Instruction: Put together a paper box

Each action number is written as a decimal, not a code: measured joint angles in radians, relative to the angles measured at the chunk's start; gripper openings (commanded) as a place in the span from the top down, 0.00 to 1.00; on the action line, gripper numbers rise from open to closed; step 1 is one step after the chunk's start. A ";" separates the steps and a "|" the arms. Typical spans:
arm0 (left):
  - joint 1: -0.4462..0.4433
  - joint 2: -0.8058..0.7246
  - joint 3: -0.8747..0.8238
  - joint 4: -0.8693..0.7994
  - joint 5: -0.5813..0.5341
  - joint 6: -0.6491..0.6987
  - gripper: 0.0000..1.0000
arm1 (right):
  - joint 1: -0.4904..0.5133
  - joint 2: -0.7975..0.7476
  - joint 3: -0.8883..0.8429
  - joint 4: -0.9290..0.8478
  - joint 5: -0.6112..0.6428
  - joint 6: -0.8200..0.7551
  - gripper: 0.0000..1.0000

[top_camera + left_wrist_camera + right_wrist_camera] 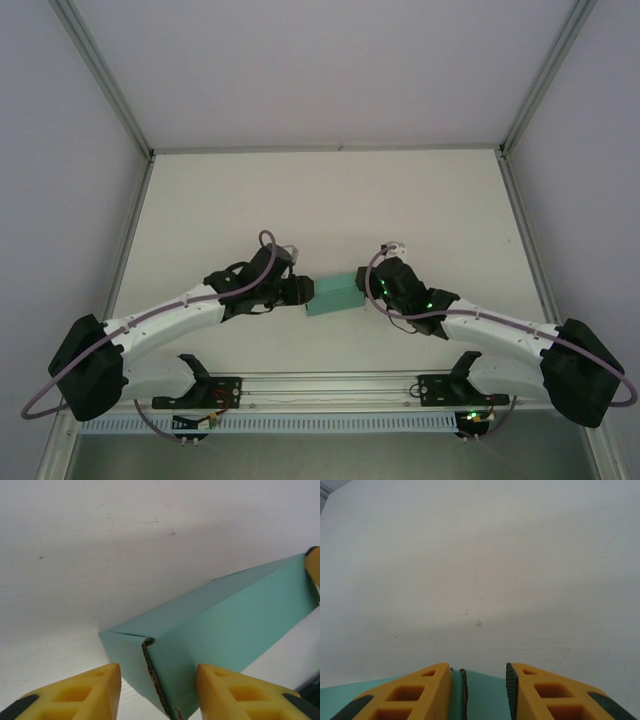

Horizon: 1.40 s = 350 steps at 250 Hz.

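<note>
The paper box [333, 293] is lying folded up in the middle of the surface [330, 200], between the two arms. It is looking light and thin-walled, stiff along its creases but easy to dent on a broad face, so the short ends are probably the safest places to pinch, and gently. The right end effector [479, 680] is gripping one end, with teal board filling the gap between its pads. The left end effector [157, 685] is bracketing the opposite end. One of its fingers [235, 690] is lying against a side wall and the other is sitting just clear, so whether it is squeezing cannot be told.
</note>
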 measured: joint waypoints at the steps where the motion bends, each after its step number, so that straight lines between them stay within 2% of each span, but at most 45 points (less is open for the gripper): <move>1: 0.001 -0.002 -0.004 0.008 0.003 -0.001 0.63 | 0.000 0.000 0.000 0.001 0.000 0.000 0.66; 56: 0.008 -0.042 -0.119 0.197 0.024 -0.082 0.88 | -0.015 0.001 -0.073 0.160 -0.035 -0.006 0.73; 82: 0.014 -0.049 -0.149 0.253 0.022 -0.107 0.97 | -0.023 0.000 -0.125 0.273 -0.061 -0.031 0.78; 96: 0.016 -0.055 -0.167 0.282 0.022 -0.116 1.00 | -0.025 -0.001 -0.154 0.334 -0.074 -0.049 0.81; 131: 0.016 -0.068 -0.191 0.313 0.023 -0.120 1.00 | -0.029 -0.001 -0.203 0.439 -0.096 -0.101 0.89; 149: 0.014 -0.068 -0.190 0.308 0.021 -0.118 1.00 | -0.029 -0.002 -0.210 0.458 -0.098 -0.122 0.89; 162: 0.010 -0.068 -0.181 0.292 0.016 -0.114 0.84 | -0.029 -0.008 -0.211 0.454 -0.100 -0.135 0.88; 200: -0.014 -0.048 -0.111 0.167 -0.008 -0.071 0.65 | -0.028 -0.072 -0.201 0.364 -0.126 -0.161 0.76; 212: -0.022 -0.043 -0.080 0.114 -0.024 -0.063 0.54 | -0.026 -0.099 -0.191 0.312 -0.130 -0.167 0.72; 235: -0.028 -0.019 -0.014 0.000 -0.066 -0.034 0.49 | -0.019 -0.145 -0.157 0.185 -0.143 -0.169 0.63; 252: -0.032 -0.003 0.032 -0.074 -0.093 -0.014 0.35 | -0.006 -0.171 -0.129 0.091 -0.161 -0.177 0.52; 269: -0.036 0.014 0.077 -0.143 -0.116 0.011 0.28 | 0.002 -0.186 -0.089 -0.010 -0.167 -0.190 0.46; 277: -0.036 0.019 0.098 -0.171 -0.127 0.021 0.19 | 0.002 -0.187 -0.064 -0.053 -0.167 -0.198 0.42; 288: -0.037 0.023 0.128 -0.205 -0.144 0.034 0.01 | 0.003 -0.187 -0.028 -0.106 -0.165 -0.212 0.30; 311: -0.038 0.021 0.186 -0.254 -0.188 0.057 0.00 | 0.002 -0.176 0.062 -0.195 -0.154 -0.253 0.20; 336: -0.038 0.010 0.232 -0.280 -0.249 0.076 0.00 | 0.002 -0.142 0.156 -0.253 -0.149 -0.322 0.04; 350: -0.038 -0.006 0.242 -0.290 -0.282 0.081 0.00 | 0.002 -0.115 0.204 -0.278 -0.143 -0.363 0.00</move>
